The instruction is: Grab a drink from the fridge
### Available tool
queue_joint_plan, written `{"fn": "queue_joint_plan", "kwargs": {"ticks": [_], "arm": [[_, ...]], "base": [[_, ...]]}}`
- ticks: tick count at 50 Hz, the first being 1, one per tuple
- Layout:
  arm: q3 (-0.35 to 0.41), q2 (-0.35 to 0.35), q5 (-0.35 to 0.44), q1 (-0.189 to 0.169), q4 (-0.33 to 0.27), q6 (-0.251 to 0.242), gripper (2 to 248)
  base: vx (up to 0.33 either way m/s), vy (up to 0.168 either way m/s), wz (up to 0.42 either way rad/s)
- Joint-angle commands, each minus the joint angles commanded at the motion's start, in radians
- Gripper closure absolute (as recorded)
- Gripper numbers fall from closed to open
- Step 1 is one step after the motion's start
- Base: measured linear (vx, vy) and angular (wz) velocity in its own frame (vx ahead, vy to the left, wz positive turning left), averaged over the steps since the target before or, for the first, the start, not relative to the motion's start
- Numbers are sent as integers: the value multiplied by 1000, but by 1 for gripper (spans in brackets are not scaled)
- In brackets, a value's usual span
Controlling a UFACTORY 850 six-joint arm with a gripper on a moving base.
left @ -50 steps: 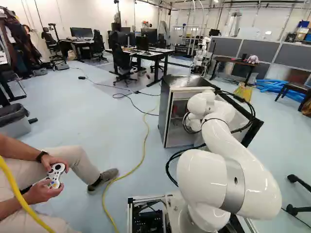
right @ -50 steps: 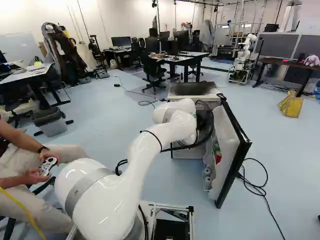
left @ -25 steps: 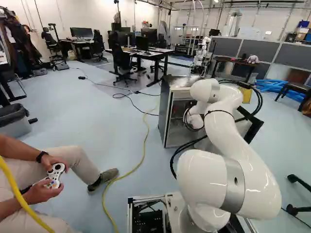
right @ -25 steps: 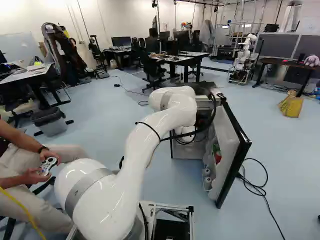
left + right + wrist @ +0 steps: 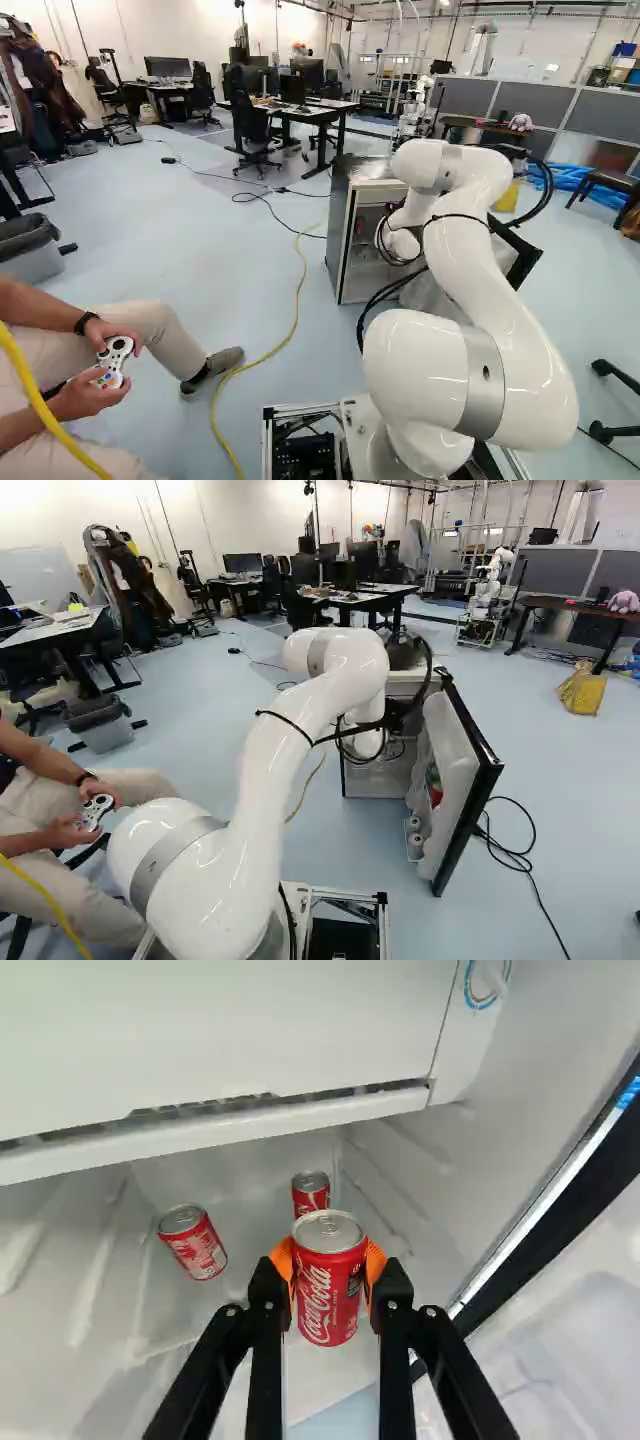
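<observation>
In the wrist view my gripper (image 5: 328, 1266) is shut on a red drink can (image 5: 328, 1305), with an orange pad on each side of it. The can's silver lid faces the camera. Inside the fridge (image 5: 342, 235), a second red can (image 5: 311, 1192) stands just beyond the held one, partly covered by it. A third can (image 5: 192, 1242) stands off to one side, tilted in this view. My arm reaches to the fridge's open front; its wrist and cables hide the fingers in both base views.
The fridge door (image 5: 462, 780) stands open to the arm's right, with items on its inner racks. A white freezer compartment (image 5: 220, 1035) overhangs the cans. Cables lie on the floor beyond the door. A seated person holds a controller (image 5: 113, 362) at the left. Another robot (image 5: 487, 595) stands far back.
The arm's elbow has risen and its upper links have swung up beside the fridge's top, while the wrist has turned. Base, fridge and door have stayed put.
</observation>
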Motion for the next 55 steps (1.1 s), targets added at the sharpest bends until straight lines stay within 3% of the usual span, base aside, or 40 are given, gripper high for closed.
{"fn": "queue_joint_plan", "kwargs": {"ticks": [55], "arm": [[460, 382, 0, 43, 0, 0, 160]], "base": [[0, 0, 0]]}}
